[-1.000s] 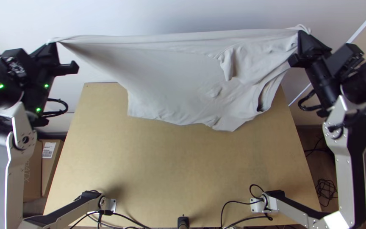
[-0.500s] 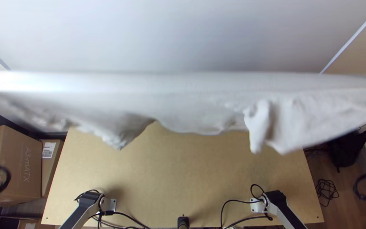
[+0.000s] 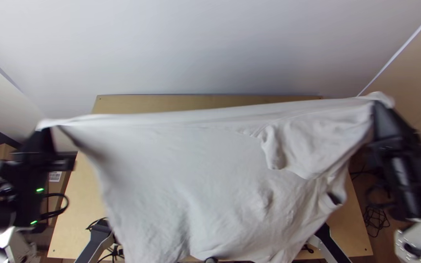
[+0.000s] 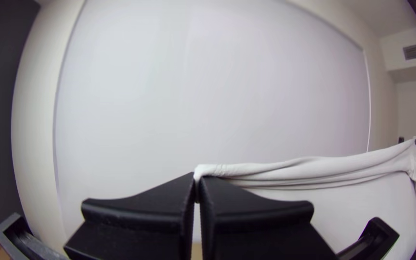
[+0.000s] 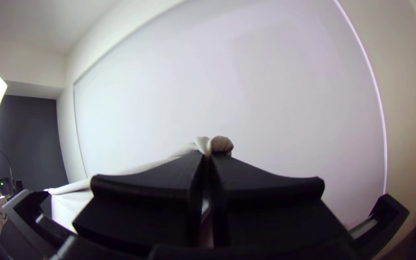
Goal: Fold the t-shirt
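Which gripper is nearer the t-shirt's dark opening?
Right. The right gripper holds the t-shirt on the side with the dark opening; the left gripper holds the opposite side.

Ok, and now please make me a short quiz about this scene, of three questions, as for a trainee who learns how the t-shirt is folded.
1. True or false: the black left gripper and the black right gripper are both shut on the light grey cloth t-shirt.

2. Multiple choice: how is the t-shirt now?
a) folded in half on the light wooden table
b) stretched between the two grippers, hanging over the table
c) bunched up in one gripper

3. Fill in the gap: in the top view, the small hanging flap of cloth is nearer to the ____ gripper.

Key: 1 true; 2 b; 3 right.
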